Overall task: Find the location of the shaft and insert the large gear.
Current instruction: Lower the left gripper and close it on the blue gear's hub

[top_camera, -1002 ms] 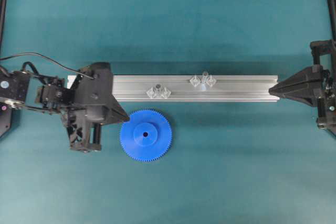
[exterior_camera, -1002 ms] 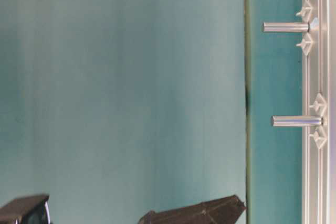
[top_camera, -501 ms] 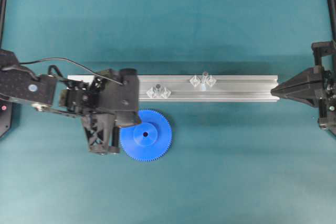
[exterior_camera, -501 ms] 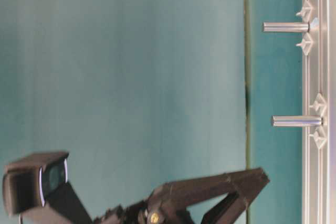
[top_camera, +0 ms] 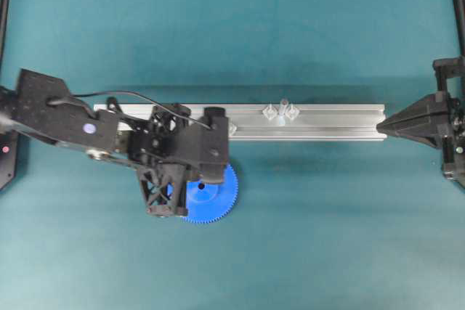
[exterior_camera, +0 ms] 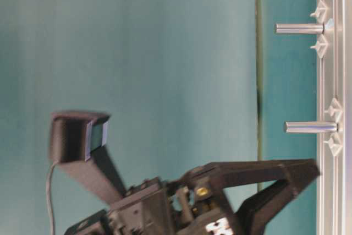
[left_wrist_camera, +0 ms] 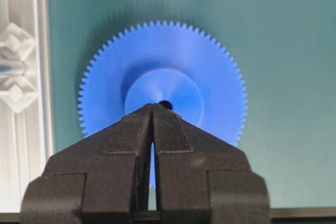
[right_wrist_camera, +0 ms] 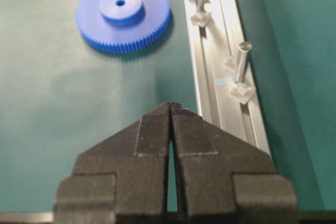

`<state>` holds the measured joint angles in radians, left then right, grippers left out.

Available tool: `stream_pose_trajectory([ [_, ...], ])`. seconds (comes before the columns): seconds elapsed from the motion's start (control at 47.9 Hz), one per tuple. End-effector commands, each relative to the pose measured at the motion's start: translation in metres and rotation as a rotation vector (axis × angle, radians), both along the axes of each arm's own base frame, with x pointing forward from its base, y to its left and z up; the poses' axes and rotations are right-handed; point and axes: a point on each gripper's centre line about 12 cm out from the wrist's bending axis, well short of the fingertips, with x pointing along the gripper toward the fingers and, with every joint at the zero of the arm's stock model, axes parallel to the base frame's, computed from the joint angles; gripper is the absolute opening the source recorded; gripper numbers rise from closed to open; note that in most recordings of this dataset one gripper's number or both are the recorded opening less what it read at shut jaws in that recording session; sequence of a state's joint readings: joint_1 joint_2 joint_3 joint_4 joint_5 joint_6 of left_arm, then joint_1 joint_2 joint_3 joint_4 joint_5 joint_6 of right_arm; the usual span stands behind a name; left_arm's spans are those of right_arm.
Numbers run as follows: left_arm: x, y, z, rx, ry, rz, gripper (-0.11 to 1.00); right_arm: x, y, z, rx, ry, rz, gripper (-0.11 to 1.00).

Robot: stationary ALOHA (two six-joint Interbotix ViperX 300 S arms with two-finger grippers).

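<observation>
The large gear (top_camera: 221, 195) lies flat on the teal mat just in front of the aluminium rail, its left half hidden under my left arm. In the left wrist view the gear (left_wrist_camera: 210, 66) fills the middle. My left gripper (left_wrist_camera: 152, 106) is shut and empty, its tips hovering over the raised hub beside the centre hole. The shaft (top_camera: 283, 109) stands upright on the rail with a diamond tab either side, right of the gear; it also shows in the right wrist view (right_wrist_camera: 241, 61). My right gripper (top_camera: 379, 127) is shut and empty at the rail's right end.
The aluminium rail (top_camera: 334, 117) runs left to right across the middle of the mat. A second pin with clear tabs (left_wrist_camera: 13, 69) stands on it near the gear, mostly under my left arm from overhead. Black frame posts (top_camera: 6, 5) edge the mat.
My left arm has swept right along the rail's front and now sits over the gear's left half, still shut. The right arm, gear and pins have not moved.
</observation>
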<state>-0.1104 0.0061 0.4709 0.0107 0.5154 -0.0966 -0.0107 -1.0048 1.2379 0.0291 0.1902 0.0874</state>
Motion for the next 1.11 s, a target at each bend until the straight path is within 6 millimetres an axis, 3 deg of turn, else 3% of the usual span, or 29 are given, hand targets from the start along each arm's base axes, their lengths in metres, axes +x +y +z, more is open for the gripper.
stream_pose_trajectory([
  [0.0, 0.008, -0.005, 0.011, 0.001, -0.025, -0.013, -0.01, 0.002, 0.0, 0.003, 0.008, -0.009, -0.005, 0.0],
  [0.271, 0.019, -0.011, -0.008, 0.02, 0.041, -0.043, -0.01, 0.0, 0.0, 0.0, 0.008, -0.003, -0.005, 0.0],
  [0.668, 0.027, -0.016, -0.02, 0.075, 0.158, -0.125, -0.01, -0.003, -0.001, -0.001, 0.007, -0.011, -0.006, 0.0],
  [1.085, 0.028, -0.016, -0.018, 0.078, 0.165, -0.129, -0.01, -0.004, -0.002, -0.001, 0.007, -0.005, -0.012, 0.0],
])
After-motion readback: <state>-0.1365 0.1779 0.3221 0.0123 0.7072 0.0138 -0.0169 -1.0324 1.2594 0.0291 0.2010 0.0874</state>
